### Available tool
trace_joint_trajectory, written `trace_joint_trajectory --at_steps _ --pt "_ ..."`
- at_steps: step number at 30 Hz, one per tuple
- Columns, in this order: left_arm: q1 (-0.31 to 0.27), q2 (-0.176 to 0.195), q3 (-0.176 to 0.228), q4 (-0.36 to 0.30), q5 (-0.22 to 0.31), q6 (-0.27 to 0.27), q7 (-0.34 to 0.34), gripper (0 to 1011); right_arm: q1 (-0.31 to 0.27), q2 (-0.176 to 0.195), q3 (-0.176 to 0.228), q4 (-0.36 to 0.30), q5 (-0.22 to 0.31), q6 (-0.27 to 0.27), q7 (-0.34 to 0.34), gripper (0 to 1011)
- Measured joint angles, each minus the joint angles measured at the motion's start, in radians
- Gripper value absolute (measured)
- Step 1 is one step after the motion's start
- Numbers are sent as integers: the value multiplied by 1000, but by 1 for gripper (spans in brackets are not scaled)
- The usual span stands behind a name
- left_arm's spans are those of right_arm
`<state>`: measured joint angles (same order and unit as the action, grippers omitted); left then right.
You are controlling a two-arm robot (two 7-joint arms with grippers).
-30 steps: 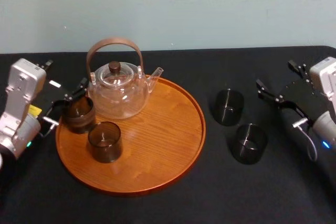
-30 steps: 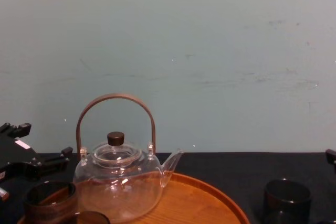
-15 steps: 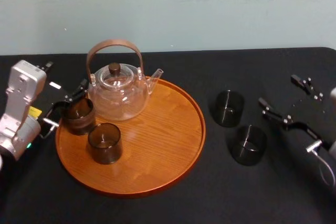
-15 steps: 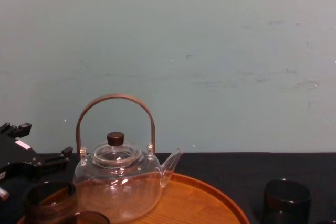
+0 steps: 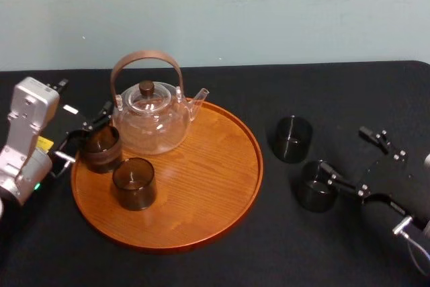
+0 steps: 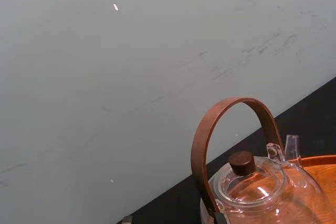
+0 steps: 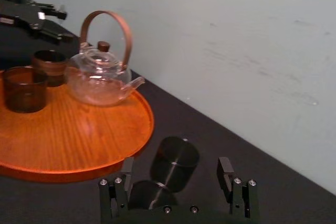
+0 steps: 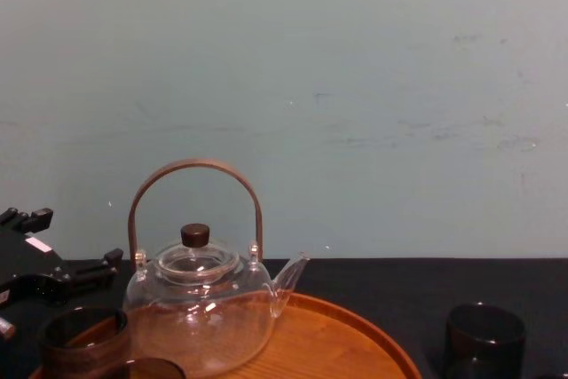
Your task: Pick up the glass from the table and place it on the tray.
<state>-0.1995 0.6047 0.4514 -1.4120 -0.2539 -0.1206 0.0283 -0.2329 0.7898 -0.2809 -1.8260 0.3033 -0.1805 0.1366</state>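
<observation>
Closest to the robot, at the right side of the flat matt black counter (image 5: 222, 267), is the right pincer (image 5: 342, 147). It reaches in from the lower right. Its two black fingers are spread wide and pinch nothing. The tip of one finger is at the rim of the nearer dark glass (image 5: 312, 193), a short round smoky tumbler that stands upright on the counter, off the tray. Whether the finger touches it, I cannot tell. In the right wrist view this glass is low between the two fingers, closer to one of them.

Left of it lies the large round orange-brown wooden tray (image 5: 259, 166) with a low raised rim. On its front left part stands the front brown glass (image 5: 134, 183), a short tinted tumbler, upright.

Just behind the nearer dark glass, apart from it, stands the farther dark glass (image 5: 292, 139), the same kind of tumbler, upright on the counter near the right rim of the tray.

At the left rim of the tray is the rear brown glass (image 5: 101, 147), upright, near the front one. Just behind it is the left pincer (image 5: 86, 99), its fingers spread and empty.

At the back of the tray stands the round clear glass teapot (image 5: 149, 119) with an arched brown handle and a dark knob on its lid, the spout to the right. Behind the counter is a pale green wall (image 5: 269, 11).
</observation>
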Motion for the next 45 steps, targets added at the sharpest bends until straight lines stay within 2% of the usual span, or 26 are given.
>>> trace_joint_trajectory --at_steps 7,19,35,45 --pt "0 0 0 0 0 0 0 1001 -12 -13 -4 2 9 14 33 1002" --pt "0 0 0 0 0 0 0 1001 -6 -53 -2 53 66 99 99 1002" --pt "0 0 0 0 0 0 0 1001 -5 -96 19 96 39 118 122 1002" --pt "0 0 0 0 0 0 0 1001 15 -127 24 138 19 139 143 1002"
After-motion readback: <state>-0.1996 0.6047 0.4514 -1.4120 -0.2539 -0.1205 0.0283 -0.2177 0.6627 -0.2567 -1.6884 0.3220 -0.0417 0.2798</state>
